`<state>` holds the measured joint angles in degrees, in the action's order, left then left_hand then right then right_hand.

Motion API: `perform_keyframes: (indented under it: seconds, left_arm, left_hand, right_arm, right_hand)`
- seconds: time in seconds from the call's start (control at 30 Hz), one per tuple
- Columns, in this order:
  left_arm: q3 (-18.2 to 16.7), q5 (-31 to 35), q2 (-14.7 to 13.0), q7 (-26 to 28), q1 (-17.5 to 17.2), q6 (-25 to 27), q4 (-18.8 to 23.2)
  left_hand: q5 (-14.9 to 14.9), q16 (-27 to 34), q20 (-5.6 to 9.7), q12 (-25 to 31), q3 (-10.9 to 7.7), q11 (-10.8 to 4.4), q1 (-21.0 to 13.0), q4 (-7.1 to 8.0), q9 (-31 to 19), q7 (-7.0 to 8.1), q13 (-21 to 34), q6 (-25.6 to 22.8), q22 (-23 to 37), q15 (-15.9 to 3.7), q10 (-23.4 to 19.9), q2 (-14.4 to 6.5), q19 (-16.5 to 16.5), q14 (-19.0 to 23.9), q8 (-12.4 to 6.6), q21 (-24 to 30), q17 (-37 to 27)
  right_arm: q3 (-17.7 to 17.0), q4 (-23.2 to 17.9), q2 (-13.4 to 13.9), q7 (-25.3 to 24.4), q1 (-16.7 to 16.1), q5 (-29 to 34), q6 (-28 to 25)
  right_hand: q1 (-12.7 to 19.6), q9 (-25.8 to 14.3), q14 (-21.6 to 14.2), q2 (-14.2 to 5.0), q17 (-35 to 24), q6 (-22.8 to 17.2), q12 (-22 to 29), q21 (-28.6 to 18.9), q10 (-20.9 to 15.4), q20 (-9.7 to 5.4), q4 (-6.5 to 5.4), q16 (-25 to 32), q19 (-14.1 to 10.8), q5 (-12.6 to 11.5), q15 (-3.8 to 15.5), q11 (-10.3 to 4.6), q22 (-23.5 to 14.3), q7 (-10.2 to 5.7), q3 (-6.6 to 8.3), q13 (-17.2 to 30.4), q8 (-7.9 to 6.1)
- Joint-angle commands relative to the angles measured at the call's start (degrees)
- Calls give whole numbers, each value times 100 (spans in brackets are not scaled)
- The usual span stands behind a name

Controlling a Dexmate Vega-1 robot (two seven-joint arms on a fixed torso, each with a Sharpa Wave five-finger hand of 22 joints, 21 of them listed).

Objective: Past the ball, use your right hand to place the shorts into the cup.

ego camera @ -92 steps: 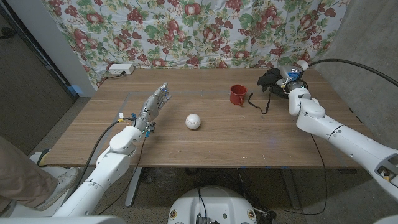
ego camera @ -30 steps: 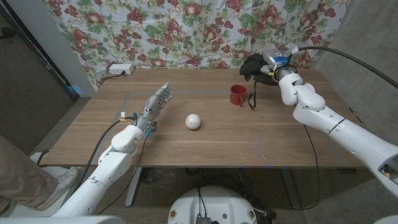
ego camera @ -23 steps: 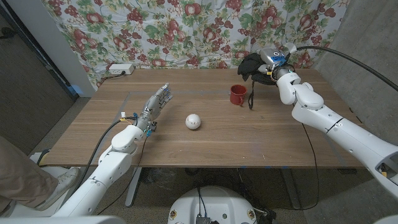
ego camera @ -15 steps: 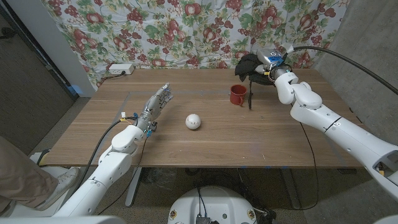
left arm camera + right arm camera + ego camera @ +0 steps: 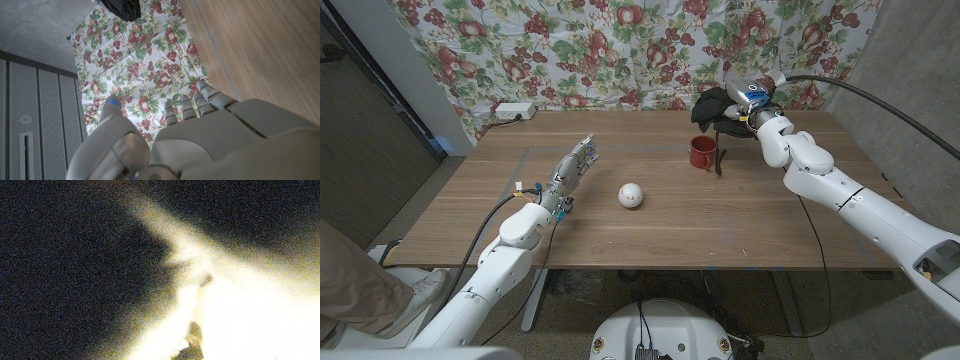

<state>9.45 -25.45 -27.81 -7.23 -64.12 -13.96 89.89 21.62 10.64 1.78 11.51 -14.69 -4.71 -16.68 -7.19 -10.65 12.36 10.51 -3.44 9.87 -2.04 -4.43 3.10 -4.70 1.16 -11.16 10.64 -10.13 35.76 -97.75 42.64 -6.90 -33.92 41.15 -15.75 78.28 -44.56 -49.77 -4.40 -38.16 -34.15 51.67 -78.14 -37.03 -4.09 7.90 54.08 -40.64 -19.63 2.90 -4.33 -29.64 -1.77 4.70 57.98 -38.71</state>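
Note:
My right hand [image 5: 752, 99] holds the black shorts [image 5: 716, 106] bunched up in the air, just above and behind the red cup [image 5: 702, 152]. A black drawstring [image 5: 721, 160] hangs from the shorts down to the table beside the cup's right side. The white ball [image 5: 631, 195] lies mid-table, nearer me than the cup. My left hand [image 5: 570, 167] is raised over the table's left part, fingers apart and holding nothing. In the left wrist view the shorts [image 5: 120, 8] show small, past my left hand [image 5: 200, 130]. Dark cloth covers the right wrist view.
A white power strip [image 5: 513, 110] lies at the table's back left corner. A flowered cloth [image 5: 620, 50] hangs behind the table. A person's leg [image 5: 355, 290] is at the picture's lower left.
My right hand lifted the shorts off the table's back right and carried them left, from right of the cup to just above and behind it. The left hand and ball stayed still.

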Motion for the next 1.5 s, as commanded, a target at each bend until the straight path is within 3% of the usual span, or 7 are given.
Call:
perform_keyframes:
  seconds: [0.03,1.5]
  left_arm:
    - [-60,15,-90,119,-169,29,217]
    - [-33,10,-106,145,-114,89,205]
  left_hand:
    - [-23,12,296,12,-31,-11,14,-20,-22,20,32,-30,19,-287,-63,-26,-28,-2,-13,49,-19]
    - [-37,15,298,17,-37,-10,1,-35,-21,21,32,-52,20,-286,-78,-32,-33,10,-13,50,-19]
  right_arm:
    - [40,166,-124,-75,73,-45,180]
    - [369,1167,-649,-610,413,-280,355]
  right_hand:
    - [208,-8,-304,-279,5,-29,7,29,-299,-706,-22,32,-4,21,1024,-306,-5,-12,115,52,-44]
    - [134,-7,-284,-267,-32,-45,-72,-55,-305,-692,-1,29,70,117,1024,-317,92,-37,254,93,-93]
